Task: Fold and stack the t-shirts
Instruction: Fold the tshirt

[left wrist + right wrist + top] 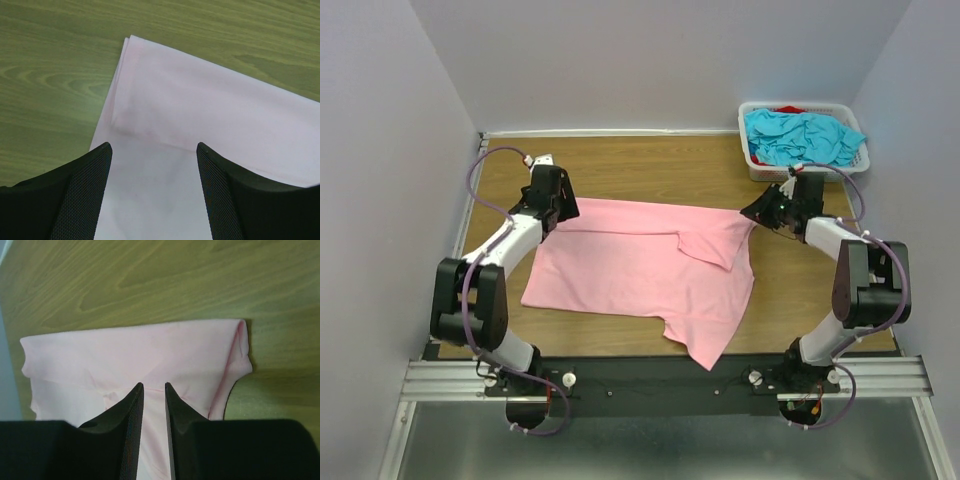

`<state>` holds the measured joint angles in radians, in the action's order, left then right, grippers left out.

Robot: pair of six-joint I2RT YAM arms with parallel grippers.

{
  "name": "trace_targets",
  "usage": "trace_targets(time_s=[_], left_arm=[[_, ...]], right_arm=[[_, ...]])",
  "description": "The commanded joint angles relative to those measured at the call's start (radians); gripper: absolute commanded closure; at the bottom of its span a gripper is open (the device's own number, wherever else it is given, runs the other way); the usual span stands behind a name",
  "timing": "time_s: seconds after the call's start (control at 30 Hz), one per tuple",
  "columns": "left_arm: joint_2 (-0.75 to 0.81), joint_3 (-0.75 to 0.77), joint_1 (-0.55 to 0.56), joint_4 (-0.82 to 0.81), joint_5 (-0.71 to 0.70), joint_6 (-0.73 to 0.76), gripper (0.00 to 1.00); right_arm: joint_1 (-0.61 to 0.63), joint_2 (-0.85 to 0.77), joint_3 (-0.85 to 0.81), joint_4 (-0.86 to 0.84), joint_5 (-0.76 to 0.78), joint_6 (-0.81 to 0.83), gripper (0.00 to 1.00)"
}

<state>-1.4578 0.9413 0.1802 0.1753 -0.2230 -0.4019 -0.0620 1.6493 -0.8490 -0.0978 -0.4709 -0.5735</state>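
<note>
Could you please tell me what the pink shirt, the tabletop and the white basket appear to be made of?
Pink t-shirt: soft matte cloth, probably cotton knit; it folds and creases limply.
Tabletop: wood-grain surface, smooth with slight sheen, possibly laminate rather than solid wood.
Basket: white slotted walls, apparently rigid moulded plastic.

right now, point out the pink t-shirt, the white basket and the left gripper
pink t-shirt (pixel 620 265), top view, middle of its body
white basket (pixel 744 135), top view, left wall
left gripper (pixel 154 146), left wrist view, midway between fingertips
</note>
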Motion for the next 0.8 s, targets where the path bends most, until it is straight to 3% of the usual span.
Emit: trace_targets(time_s=[0.0,0.27,0.57,0.77], left_arm=[[-0.137,0.103,0.008,0.067,-0.006,-0.006,0.25],[-0.335,0.189,-0.004,0.135,-0.067,-0.026,0.44],[-0.374,0.157,-0.045,0.108,-0.078,-0.018,0.49],[-0.335,0.129,-0.084,0.098,-0.07,-0.017,0.47]], right_arm=[[0.053,0.021,-0.085,0.137,0.161,0.121,0.7],[0.128,0.102,-0.153,0.196,0.308,0.159,0.7],[0.129,0.162,-0.165,0.199,0.362,0.188,0.69],[0.129,0.175,-0.163,0.205,0.405,0.207,0.69]])
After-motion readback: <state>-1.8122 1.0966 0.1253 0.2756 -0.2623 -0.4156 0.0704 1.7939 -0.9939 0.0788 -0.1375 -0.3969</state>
